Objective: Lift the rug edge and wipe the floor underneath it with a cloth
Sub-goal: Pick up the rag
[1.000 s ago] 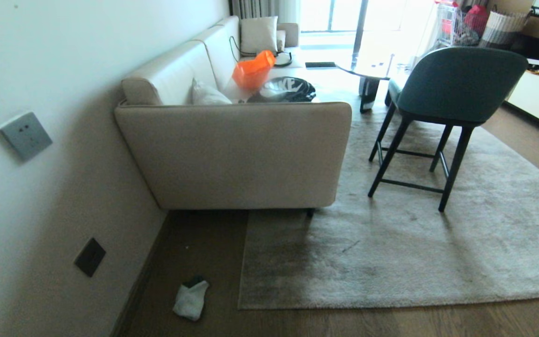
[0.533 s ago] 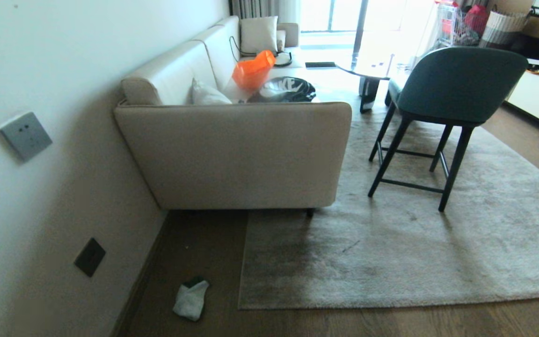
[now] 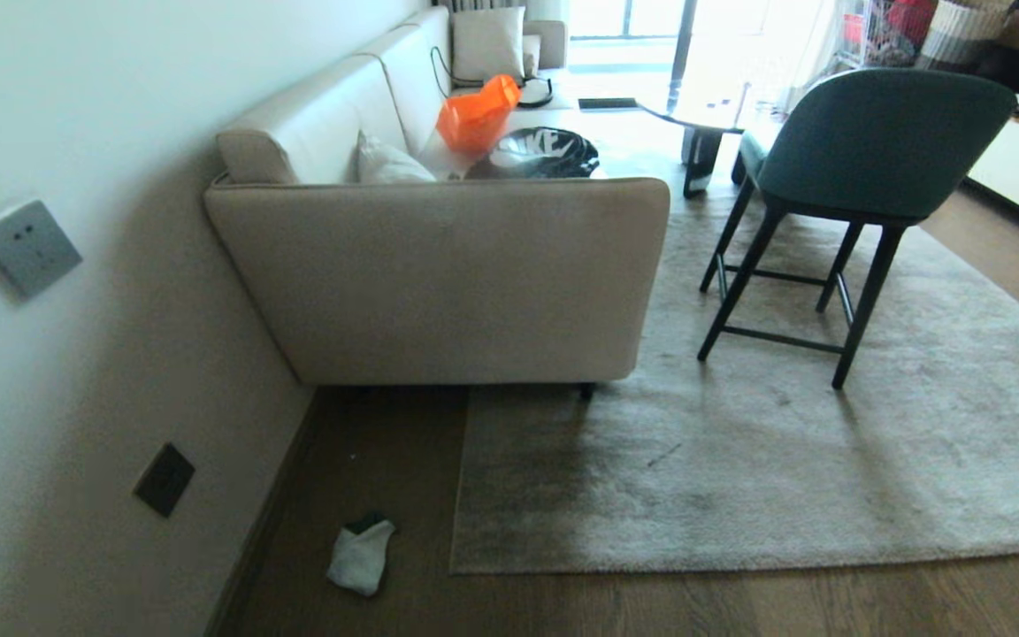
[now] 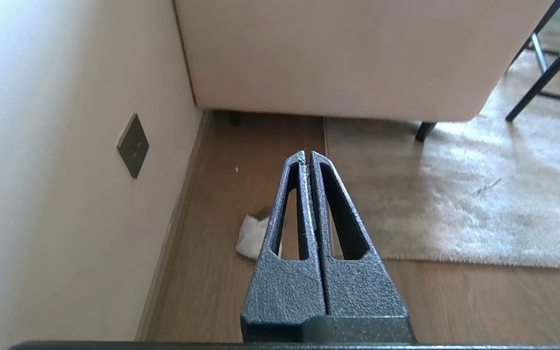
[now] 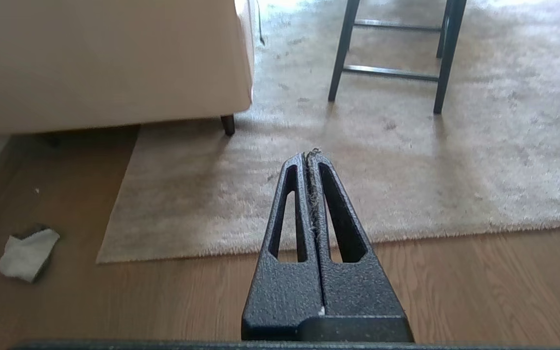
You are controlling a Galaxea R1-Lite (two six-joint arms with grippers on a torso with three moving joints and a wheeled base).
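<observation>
Brown wood-grain planks make up the floor (image 3: 403,442), which is seen bare between the wall (image 3: 76,372) and the rug edge (image 3: 461,495). The rug edge is laid flat, its square corner (image 5: 102,257) resting on the floor and nothing raised from it.

The left gripper (image 4: 307,155) is held above the floor with its two fingers (image 4: 293,204) pressed together, tip to tip, and nothing is clamped between them. The cloth (image 4: 253,236) is seen past and beneath these fingers, partly covered by them in the left wrist view, and apart from them. It is crumpled on the bare floor, mostly white with a dark part at its far end, near the skirting and just beside the rug's corner without touching it.

The right gripper (image 5: 311,155) is likewise held clear of the ground, its fingers (image 5: 289,209) closed against each other and empty, save for a few pale fibres caught along their seam. Beyond its fingertips the plush grey-beige pile is spread; the front border of the rug is crossed beneath the fingers.

Farther off, beyond both sets of fingertips, a beige sofa (image 3: 439,274) is stood against the wall, one dark foot set on the rug. A green chair (image 3: 872,141) on black legs is placed on the pile well beyond the right gripper.
</observation>
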